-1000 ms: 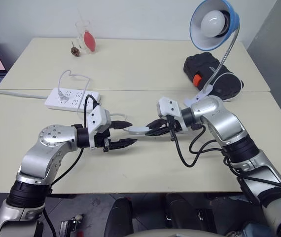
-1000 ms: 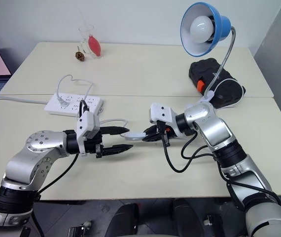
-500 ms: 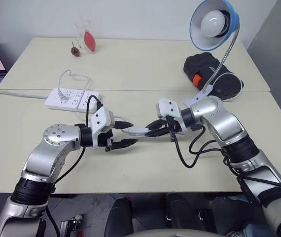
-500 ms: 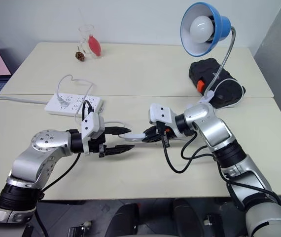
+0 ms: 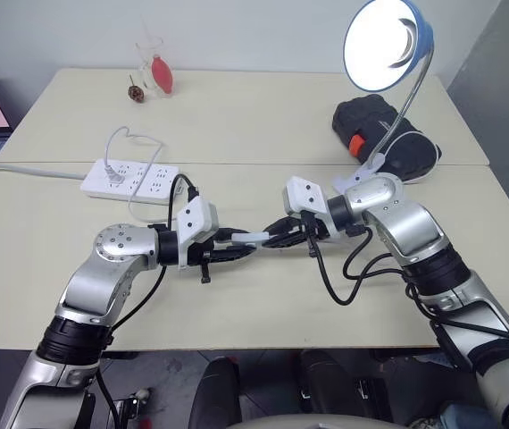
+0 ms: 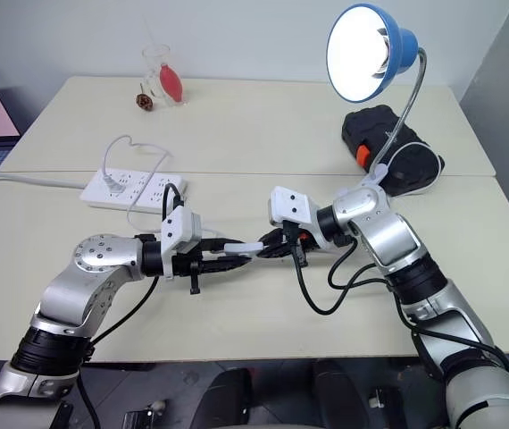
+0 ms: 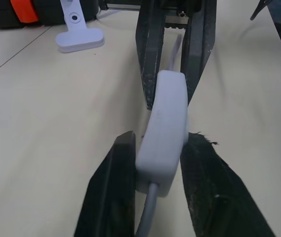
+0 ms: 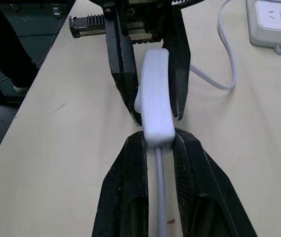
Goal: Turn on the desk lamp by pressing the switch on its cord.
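- Glowing bright white, the bulb of the desk lamp faces the camera in the left eye view; its blue shade stands at the far right of the desk, on a curved silver neck, with the white clamp base low beside a black bag; the switch is held above the near desk between both arms; the left tool is clenched on the end nearer the left arm, the right tool is clenched on the other end.
- Looking at the right eye view, the cord makes a loop up to a white power strip at the left side of the desk; a glass with something red stands at the far edge.
- Seeing along the left tool in the left wrist view, its two black fingers press both sides of the white switch; the other tool's fingers grip the far end.
- Seeing along the right tool in the right wrist view, its fingers squeeze one end of the switch; thin wire runs out between them; the power strip lies in a corner.
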Robot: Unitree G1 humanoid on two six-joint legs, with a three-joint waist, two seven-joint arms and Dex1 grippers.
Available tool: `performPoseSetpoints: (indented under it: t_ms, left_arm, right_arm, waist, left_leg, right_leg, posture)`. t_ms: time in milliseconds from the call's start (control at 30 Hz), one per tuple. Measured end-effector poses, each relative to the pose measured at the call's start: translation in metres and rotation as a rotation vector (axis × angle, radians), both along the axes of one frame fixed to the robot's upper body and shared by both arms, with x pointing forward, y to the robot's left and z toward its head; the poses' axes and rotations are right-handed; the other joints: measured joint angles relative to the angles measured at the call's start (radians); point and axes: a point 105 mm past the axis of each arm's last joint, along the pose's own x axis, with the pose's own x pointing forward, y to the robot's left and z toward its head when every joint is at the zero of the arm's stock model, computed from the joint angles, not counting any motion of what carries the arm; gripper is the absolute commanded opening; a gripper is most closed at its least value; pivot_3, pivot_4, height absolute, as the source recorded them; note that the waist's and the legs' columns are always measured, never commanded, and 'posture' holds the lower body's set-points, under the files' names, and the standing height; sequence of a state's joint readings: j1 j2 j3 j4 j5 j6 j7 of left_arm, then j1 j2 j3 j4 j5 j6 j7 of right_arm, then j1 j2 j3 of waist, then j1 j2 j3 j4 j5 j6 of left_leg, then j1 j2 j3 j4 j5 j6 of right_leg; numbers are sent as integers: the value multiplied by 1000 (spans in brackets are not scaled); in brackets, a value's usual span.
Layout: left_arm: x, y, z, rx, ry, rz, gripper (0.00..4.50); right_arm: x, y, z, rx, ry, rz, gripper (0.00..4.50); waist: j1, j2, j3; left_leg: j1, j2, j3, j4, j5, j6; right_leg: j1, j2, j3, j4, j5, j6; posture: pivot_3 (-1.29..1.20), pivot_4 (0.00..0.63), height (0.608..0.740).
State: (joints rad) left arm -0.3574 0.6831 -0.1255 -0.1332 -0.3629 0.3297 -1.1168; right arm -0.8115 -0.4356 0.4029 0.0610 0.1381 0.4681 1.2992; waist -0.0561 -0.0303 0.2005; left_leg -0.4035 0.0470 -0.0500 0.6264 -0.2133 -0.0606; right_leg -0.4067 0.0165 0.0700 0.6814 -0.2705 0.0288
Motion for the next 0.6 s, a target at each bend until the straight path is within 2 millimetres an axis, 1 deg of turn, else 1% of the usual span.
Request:
performPoseSetpoints:
  t_ms: [167,500,533,600]
  left_arm:
    - [0,1,-1,9,-5,-15,610]
    - [-1,0,0,1,-22,-27,588]
    - [0,-1,0,0,-29,-28,1285]
    - [2,1,1,1,-57,-10,1661]
  right_arm:
    - [-1,0,0,-2,2,5,339]
    - [-1,0,0,-3,0,7,339]
    - [0,0,1,-3,-2,8,339]
    - [0,1,1,0,-4,8,339]
  waist:
    - [0,0,0]
    - [0,0,0]
    - [0,0,0]
    - [0,0,0]
  left_leg:
    - [0,0,0,0,0,0]
    - [0,0,0,0,0,0]
    - [0,0,0,0,0,0]
    - [0,0,0,0,0,0]
  right_leg:
    - [0,0,0,0,0,0]
    - [0,0,0,0,0,0]
    - [0,0,0,0,0,0]
    - [0,0,0,0,0,0]
  posture:
    - [0,150,740]
    - [0,150,740]
    - [0,150,740]
    - [0,150,740]
